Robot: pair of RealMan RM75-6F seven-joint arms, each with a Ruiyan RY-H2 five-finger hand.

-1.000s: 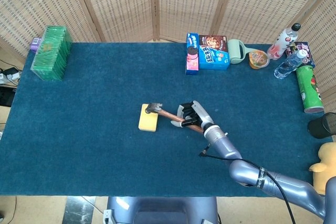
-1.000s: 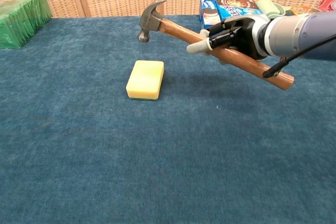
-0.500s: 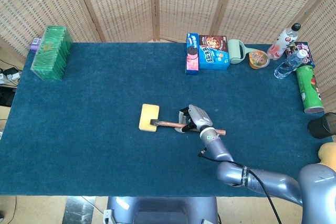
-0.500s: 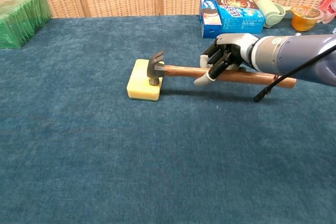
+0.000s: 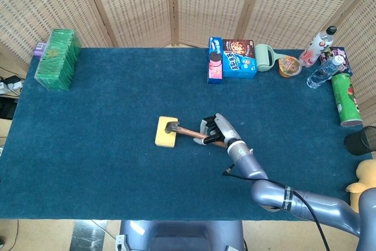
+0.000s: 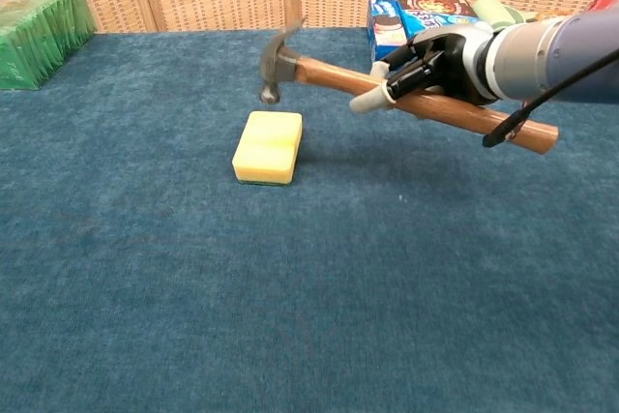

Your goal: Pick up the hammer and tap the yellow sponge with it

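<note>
The yellow sponge (image 5: 165,133) (image 6: 268,146) lies flat on the blue cloth near the middle of the table. My right hand (image 5: 216,130) (image 6: 428,67) grips the wooden handle of the hammer (image 5: 189,133) (image 6: 406,96). The steel head (image 6: 277,61) hangs in the air above the sponge's far end, clear of it, with the handle sloping down to the right. The left hand shows in neither view.
Snack boxes (image 5: 231,60) (image 6: 422,24) stand at the back, with a green mug (image 5: 264,58), a cup, bottles and a green can (image 5: 345,99) toward the right edge. A stack of green packs (image 5: 57,59) (image 6: 39,32) sits at the back left.
Half a second ago the hammer head rested on the sponge. My right hand has since lifted it, so the head now hangs above the sponge again.
</note>
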